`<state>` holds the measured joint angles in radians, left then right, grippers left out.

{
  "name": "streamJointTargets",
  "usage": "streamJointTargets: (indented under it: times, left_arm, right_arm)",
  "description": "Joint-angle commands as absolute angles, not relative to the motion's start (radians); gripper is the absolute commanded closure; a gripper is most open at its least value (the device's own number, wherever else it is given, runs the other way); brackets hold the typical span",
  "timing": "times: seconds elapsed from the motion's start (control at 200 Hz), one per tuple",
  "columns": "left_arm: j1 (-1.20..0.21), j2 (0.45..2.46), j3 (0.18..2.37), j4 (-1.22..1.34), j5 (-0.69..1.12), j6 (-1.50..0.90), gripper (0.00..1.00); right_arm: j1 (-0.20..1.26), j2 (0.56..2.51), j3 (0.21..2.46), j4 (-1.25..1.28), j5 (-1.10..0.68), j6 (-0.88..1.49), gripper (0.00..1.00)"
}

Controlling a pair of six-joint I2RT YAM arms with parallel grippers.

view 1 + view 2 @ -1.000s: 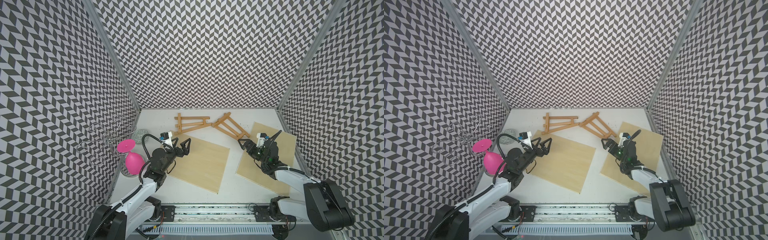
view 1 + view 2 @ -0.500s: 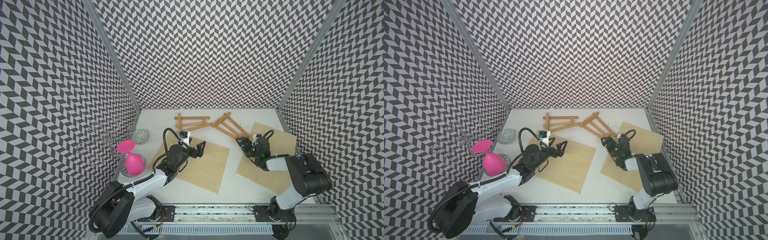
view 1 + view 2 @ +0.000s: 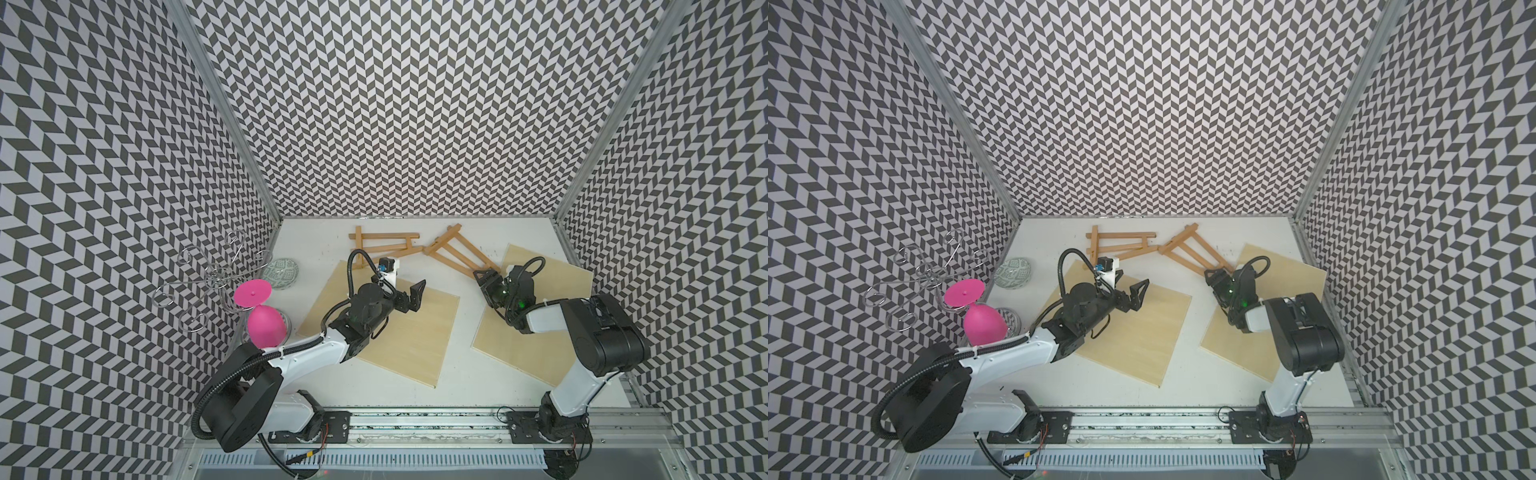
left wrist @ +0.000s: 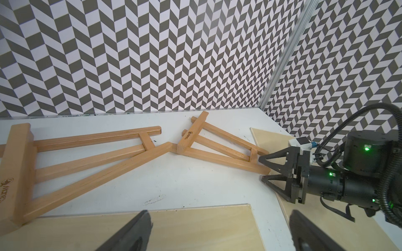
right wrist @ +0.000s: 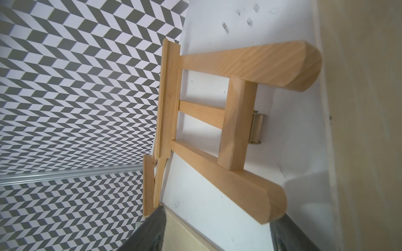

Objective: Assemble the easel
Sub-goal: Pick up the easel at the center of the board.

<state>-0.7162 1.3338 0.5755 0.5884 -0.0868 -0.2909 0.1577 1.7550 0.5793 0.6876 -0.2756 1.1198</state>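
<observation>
White table (image 3: 415,395) carries everything. Two plywood boards lie flat on it: left board (image 3: 407,336) mid-table, right board (image 3: 519,353) along the right edge.

We see the easel's two wooden frames unassembled, flat along the far edge: left frame (image 3: 384,247), right frame (image 3: 453,251), tips meeting or nearly so near the middle of that edge.

Left gripper (image 3: 415,296) hangs over the left board's far edge, fingers spread wide with nothing between them; its own wrist view agrees.

Right gripper (image 3: 484,276) sits low at the right frame's leg end, by the right board's far corner. The top views don't resolve its fingers. In the left wrist view the right gripper (image 4: 262,169) has its jaws apart, straddling the leg tip. The right wrist view shows the gap wider than the leg. We can't tell whether they touch.

Only the top views catch the left edge: wire rack (image 3: 208,278), pink glass (image 3: 264,318) foot up, patterned dish (image 3: 280,272).

Only the right wrist view shows the small metal hinge (image 5: 256,128) on the right frame's crossbar.
</observation>
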Motion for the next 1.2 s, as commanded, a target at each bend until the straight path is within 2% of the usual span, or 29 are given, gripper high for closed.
streamJointTargets:
  times: [0.0, 0.265, 0.441, 0.856, 1.192]
  left_arm:
    - [-0.727, 1.351, 0.612, 0.580, -0.107, -0.275, 0.00]
    - [-0.736, 1.367, 0.636, 0.574, -0.116, -0.262, 0.00]
    - [-0.736, 1.382, 0.646, 0.574, -0.125, -0.252, 0.00]
    - [-0.736, 1.384, 0.656, 0.552, -0.140, -0.247, 0.00]
    - [-0.738, 1.388, 0.672, 0.545, -0.132, -0.257, 0.00]
  right_arm:
    - [0.150, 1.784, 0.601, 0.757, -0.240, 1.146, 0.30]
    - [0.135, 1.798, 0.589, 0.804, -0.127, 1.152, 0.32]
    - [0.135, 1.846, 0.632, 0.834, -0.140, 1.128, 0.35]
    - [0.118, 1.782, 0.620, 0.871, -0.188, 1.131, 0.66]
    - [0.100, 1.623, 0.633, 0.800, -0.195, 1.044, 0.83]
